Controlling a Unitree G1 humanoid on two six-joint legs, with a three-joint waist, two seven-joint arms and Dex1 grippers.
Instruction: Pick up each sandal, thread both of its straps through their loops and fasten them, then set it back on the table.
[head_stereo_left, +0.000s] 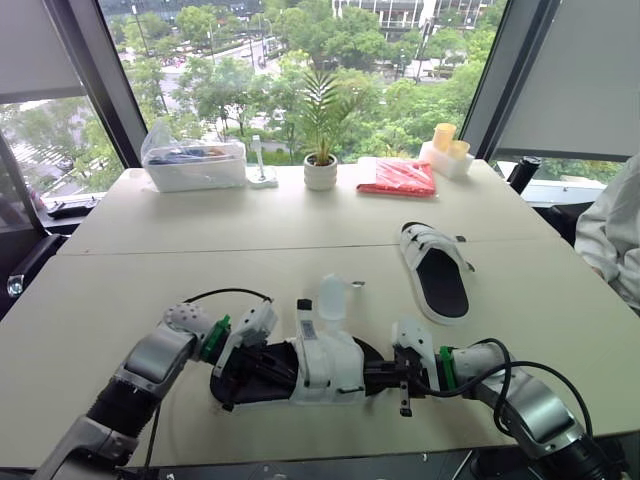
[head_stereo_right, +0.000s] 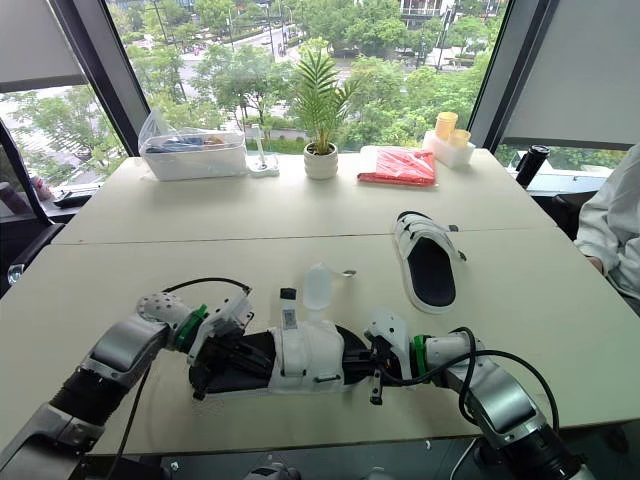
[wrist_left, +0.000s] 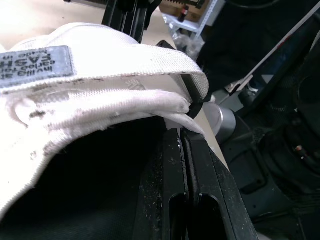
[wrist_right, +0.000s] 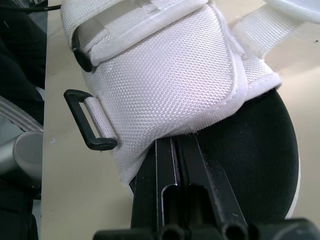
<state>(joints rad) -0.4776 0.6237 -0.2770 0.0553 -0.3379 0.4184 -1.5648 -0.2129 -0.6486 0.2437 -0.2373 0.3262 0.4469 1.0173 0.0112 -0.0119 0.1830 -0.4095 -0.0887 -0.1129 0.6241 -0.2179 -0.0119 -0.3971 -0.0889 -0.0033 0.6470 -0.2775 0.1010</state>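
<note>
Left eye view: at the table's (head_stereo_left: 250, 240) near edge, the left gripper (head_stereo_left: 275, 370) is pinched shut on a sandal's (head_stereo_left: 325, 368) white strap (wrist_left: 125, 107), the right gripper (head_stereo_left: 375, 378) clamped tight on its fabric edge. The other sandal (head_stereo_left: 437, 270) lies apart, farther right.

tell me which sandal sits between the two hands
The near sandal, left hand and right hand at its ends. The other sandal lies alone, farther back on the right.

Both arms bend inward, left pincer (head_stereo_left: 278, 372) and right pincer (head_stereo_left: 374, 378) facing each other, fingers pressed together.
</note>
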